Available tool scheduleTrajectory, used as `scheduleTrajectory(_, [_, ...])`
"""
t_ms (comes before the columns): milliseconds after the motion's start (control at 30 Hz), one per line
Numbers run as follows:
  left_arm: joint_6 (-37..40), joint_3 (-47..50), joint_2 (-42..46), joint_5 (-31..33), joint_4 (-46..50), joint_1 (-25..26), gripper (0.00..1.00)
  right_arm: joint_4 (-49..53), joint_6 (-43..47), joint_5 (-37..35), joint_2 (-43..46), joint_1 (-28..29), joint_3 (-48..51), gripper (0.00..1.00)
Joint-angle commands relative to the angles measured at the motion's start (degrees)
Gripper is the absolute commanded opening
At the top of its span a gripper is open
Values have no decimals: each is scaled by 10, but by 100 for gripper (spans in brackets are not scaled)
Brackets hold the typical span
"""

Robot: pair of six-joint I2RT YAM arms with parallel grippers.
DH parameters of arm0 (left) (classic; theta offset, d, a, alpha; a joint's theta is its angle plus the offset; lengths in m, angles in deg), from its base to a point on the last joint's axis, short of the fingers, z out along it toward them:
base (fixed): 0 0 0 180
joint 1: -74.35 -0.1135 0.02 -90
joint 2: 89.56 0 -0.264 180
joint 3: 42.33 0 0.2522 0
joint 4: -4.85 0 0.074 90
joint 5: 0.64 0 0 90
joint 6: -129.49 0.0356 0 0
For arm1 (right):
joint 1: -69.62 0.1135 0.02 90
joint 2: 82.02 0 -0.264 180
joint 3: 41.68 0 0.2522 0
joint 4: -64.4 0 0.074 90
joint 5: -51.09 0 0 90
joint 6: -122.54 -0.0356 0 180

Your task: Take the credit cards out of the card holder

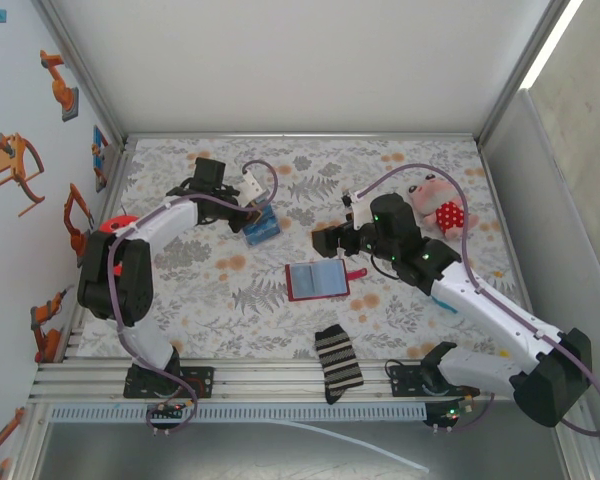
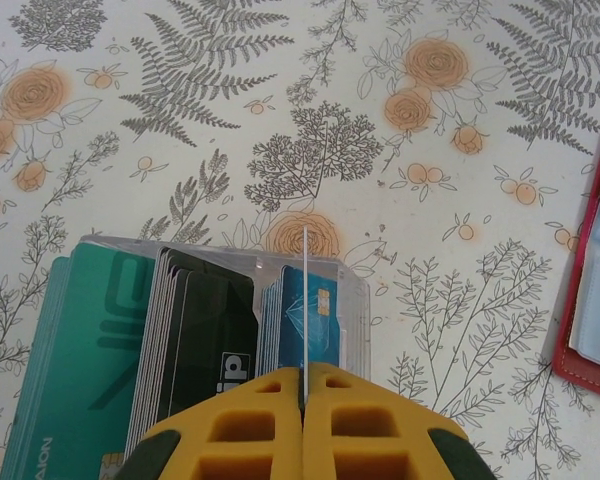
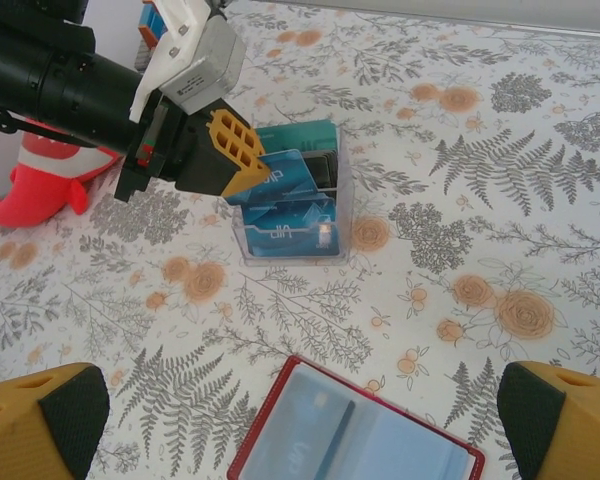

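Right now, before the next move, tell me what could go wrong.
1. The left gripper pinches a blue card near one edge at the clear box; the card may slip or twist.
2. The box is packed full, so a snag could tip or drag it.
3. The wallet lies open and loose near the open right gripper; it may slide when a card is pulled.

My left arm and right arm are white with black joints and purple cables; my fingers are yellow, black-tipped.
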State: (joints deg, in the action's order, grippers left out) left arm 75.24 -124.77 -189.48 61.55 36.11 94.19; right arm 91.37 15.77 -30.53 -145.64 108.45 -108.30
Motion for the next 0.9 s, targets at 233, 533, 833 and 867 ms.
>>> scheduleTrajectory(233, [38,-17,-27,-33,6,-8,0,-3,-7,-19,0,3,5,99])
scheduleTrajectory(533, [43,-29,-48,-33,17,-9,0,-1,-6,-15,-2,3,4,99])
scheduleTrajectory(833, [54,-42,-67,-35,32,-9,9,-1,-7,-10,-4,3,2,99])
scheduleTrajectory(867, [54,-43,-68,-35,34,-9,11,0,-7,-9,-4,3,1,99])
